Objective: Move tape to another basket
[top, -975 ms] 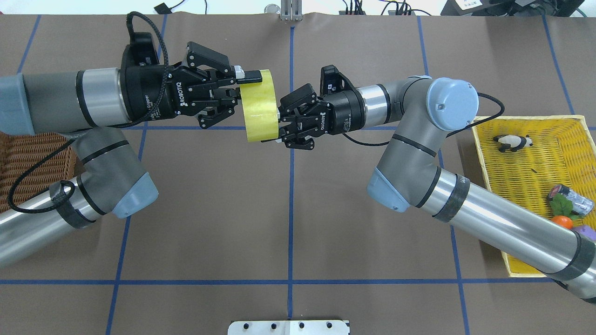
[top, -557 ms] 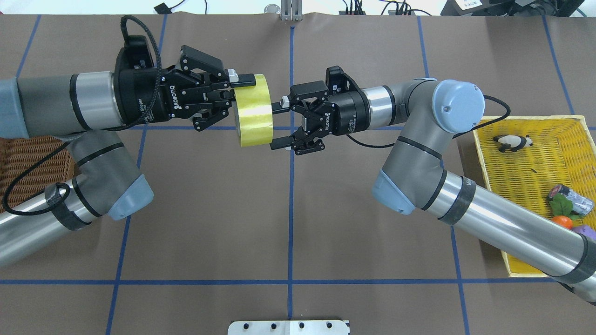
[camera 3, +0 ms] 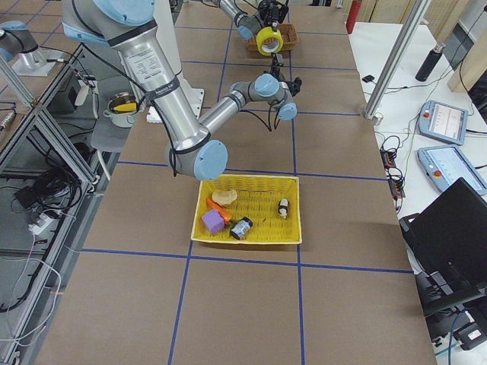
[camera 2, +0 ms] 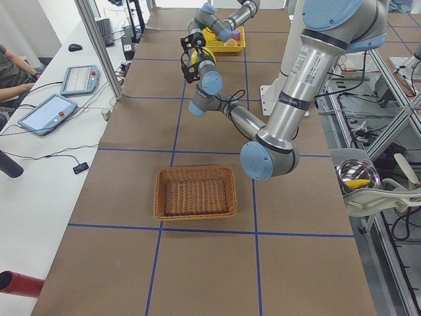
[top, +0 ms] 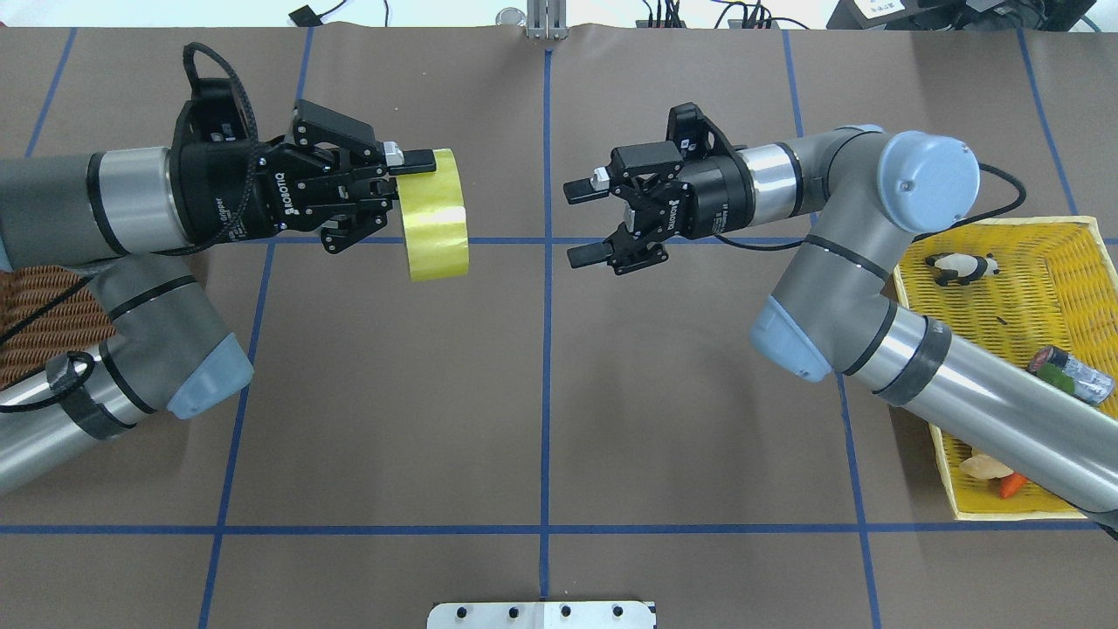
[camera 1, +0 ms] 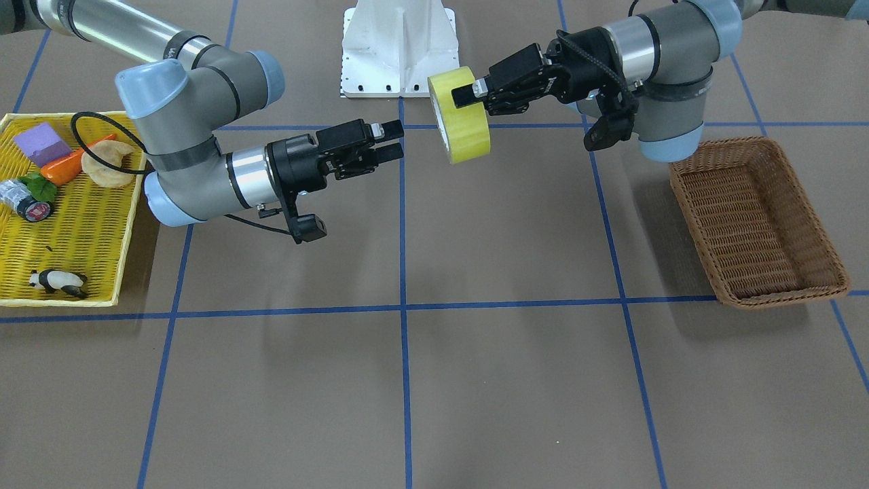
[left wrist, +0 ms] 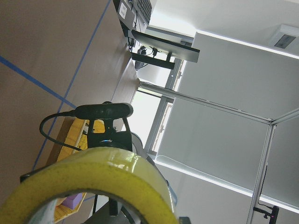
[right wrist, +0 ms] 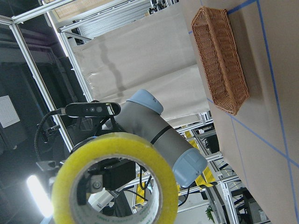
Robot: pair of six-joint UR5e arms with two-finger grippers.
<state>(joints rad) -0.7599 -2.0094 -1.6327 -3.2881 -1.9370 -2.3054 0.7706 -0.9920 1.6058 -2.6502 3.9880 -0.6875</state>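
The yellow tape (top: 434, 216) hangs on edge in the air left of the table's centre line. My left gripper (top: 409, 175) is shut on its upper rim, one finger outside and one inside the core. It also shows in the front view (camera 1: 465, 119), the left wrist view (left wrist: 93, 182) and the right wrist view (right wrist: 117, 182). My right gripper (top: 578, 221) is open and empty, apart from the roll and just right of the centre line. The brown wicker basket (camera 1: 781, 293) stands empty on the robot's left, partly hidden under my left arm in the overhead view (top: 35, 306).
A yellow mesh basket (top: 987, 225) on the robot's right holds a panda figure (top: 961, 266), a small bottle (top: 1070, 371), a carrot and other items; my right forearm crosses over it. The white robot base plate (camera 1: 400, 47) sits at the table's near edge.
My right gripper has opened, let go of the tape and drawn back to the right. My left gripper, still shut on the tape, has carried it to the left.
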